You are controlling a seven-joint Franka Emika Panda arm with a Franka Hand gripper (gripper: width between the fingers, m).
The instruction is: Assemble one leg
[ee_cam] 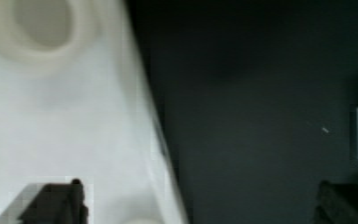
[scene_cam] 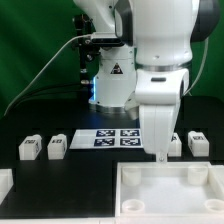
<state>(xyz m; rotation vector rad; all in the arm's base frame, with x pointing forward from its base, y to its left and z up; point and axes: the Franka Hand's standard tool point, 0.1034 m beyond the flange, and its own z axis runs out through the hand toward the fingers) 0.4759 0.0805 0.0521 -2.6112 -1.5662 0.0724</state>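
Ext. view: your gripper hangs low at the far rim of the large white square tray-like piece. The nearest small white chunky plastic leg sits just beside it on the black table, toward the exterior view's right, partly hidden.

Wrist view: fingers spread wide, nothing btwn them.

Leg's prob. light, stiff, slick plastic. Pinch its flat opposite sides mid-height, squarely, or it'll likely twist out.

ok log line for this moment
gripper: open, empty | low beside tray rim | legs: loose on table, none gripped
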